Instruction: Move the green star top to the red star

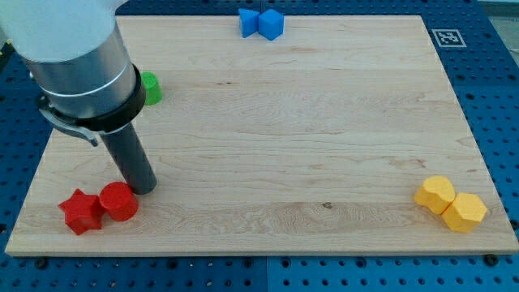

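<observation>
red cylinder touching red star, blocking its right side

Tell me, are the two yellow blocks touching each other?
Yes, the two yellow blocks sit pressed together near the board's bottom right corner.

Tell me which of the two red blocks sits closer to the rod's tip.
The red round block, just beside my tip. The red star lies beyond it, toward the view's left, touching it.
</observation>
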Controlling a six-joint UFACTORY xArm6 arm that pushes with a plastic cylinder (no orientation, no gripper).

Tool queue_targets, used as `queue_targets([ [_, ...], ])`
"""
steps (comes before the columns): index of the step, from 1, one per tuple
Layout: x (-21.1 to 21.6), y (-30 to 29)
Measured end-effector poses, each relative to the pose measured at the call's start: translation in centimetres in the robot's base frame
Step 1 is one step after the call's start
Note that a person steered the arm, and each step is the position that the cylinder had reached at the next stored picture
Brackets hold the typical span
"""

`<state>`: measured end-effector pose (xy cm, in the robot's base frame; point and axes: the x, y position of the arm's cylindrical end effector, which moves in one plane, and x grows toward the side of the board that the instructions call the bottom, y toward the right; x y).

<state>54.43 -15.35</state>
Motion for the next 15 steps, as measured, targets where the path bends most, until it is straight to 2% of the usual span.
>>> queue_targets([
  [2,-9.2,1.0],
  [4,-12.9,2.5],
  [6,-19.9,2.6],
  [7,-24.0,0.2],
  [9,-24.4,-8.7],
  [10,-23.3,-8.7],
  [12,-18.4,-8.7],
  [13,-18.0,-8.1],
  [15,-20.3,-7.9],
])
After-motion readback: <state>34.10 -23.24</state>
